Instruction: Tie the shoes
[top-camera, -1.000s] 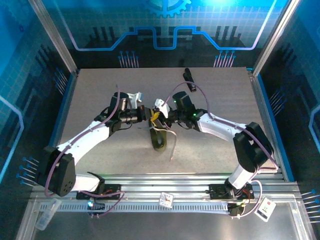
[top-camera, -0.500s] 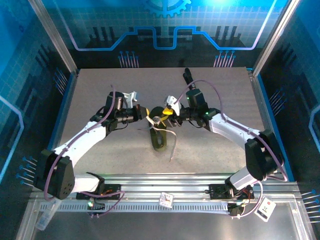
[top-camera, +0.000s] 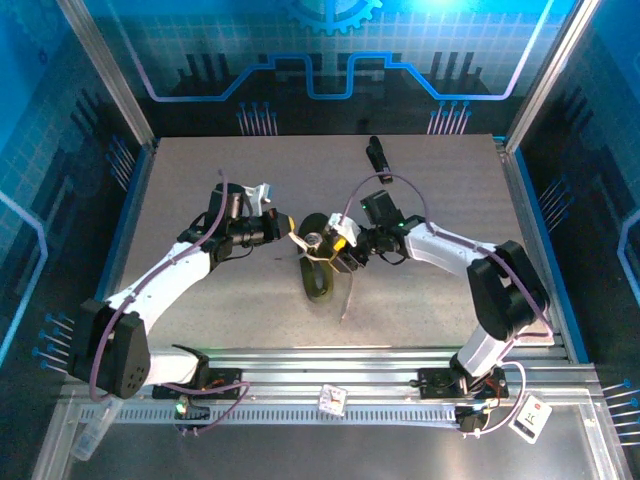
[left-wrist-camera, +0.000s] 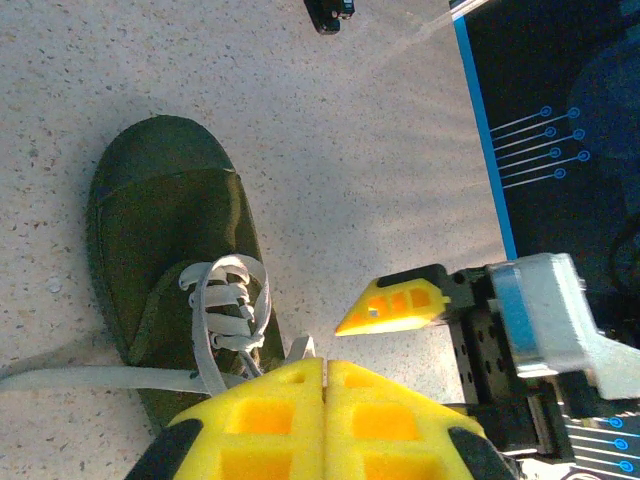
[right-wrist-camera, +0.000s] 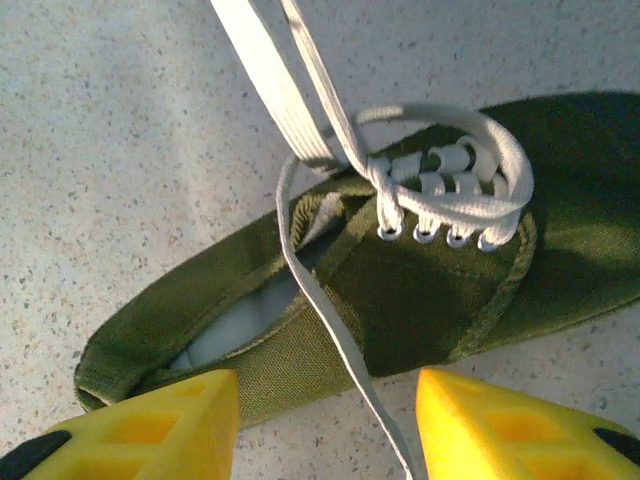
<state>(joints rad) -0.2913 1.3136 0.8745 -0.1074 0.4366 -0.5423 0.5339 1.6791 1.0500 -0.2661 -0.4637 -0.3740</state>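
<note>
From the left wrist, my left gripper (left-wrist-camera: 325, 375) covers the shoe's (left-wrist-camera: 170, 250) heel, a lace (left-wrist-camera: 90, 377) runs off the left edge, and the top edge cuts the black clip (left-wrist-camera: 328, 12). From the right wrist, the toe is cut off at right and two lace strands leave the top edge.

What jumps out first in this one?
A small green shoe lies in the middle of the table. The left hand is shut on a taut white lace pulled up from it, while the right hand hangs open just over the shoe.
</note>
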